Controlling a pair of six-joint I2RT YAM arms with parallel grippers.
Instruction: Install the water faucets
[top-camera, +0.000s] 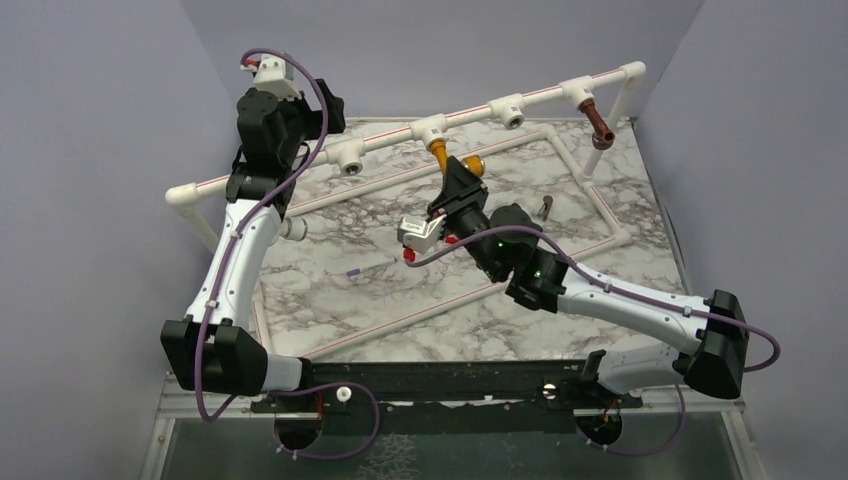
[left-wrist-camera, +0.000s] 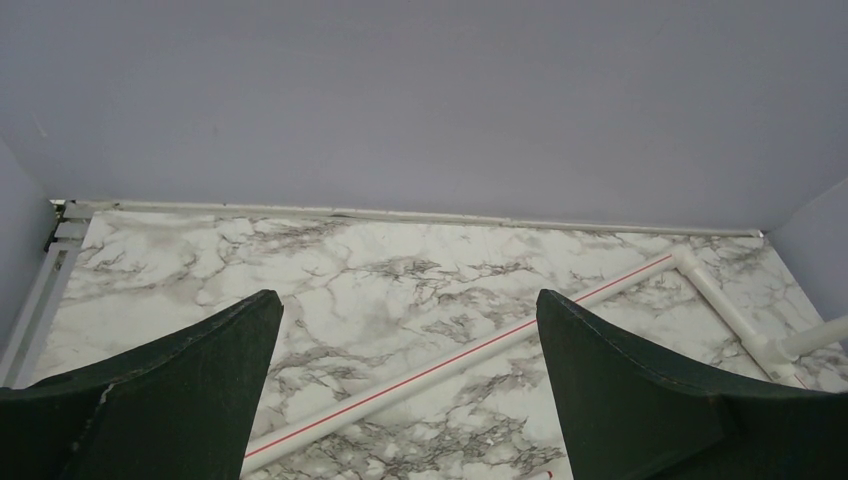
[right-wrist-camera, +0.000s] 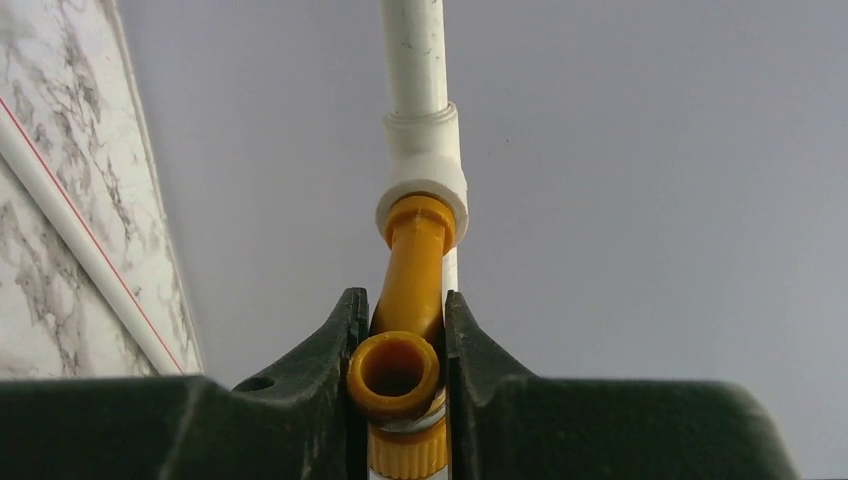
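The orange-yellow faucet (top-camera: 441, 155) sits with its stem in a white tee (top-camera: 428, 130) on the raised pipe rail. My right gripper (top-camera: 457, 172) is shut on it; in the right wrist view the faucet (right-wrist-camera: 410, 290) is pinched between both black fingers (right-wrist-camera: 335, 345), its open spout facing the camera and its stem in the tee (right-wrist-camera: 423, 185). The dark brown faucet (top-camera: 598, 124) hangs from the tee (top-camera: 578, 93) at the rail's right end. My left gripper (left-wrist-camera: 410, 340) is open and empty, raised at the far left (top-camera: 325, 112) above the marble table.
Two more white tees (top-camera: 349, 156) (top-camera: 508, 111) on the rail have open sockets. A white pipe frame with a red stripe (top-camera: 400, 320) lies on the marble top. A small dark piece (top-camera: 546, 207) stands near the right. Grey walls close the back and sides.
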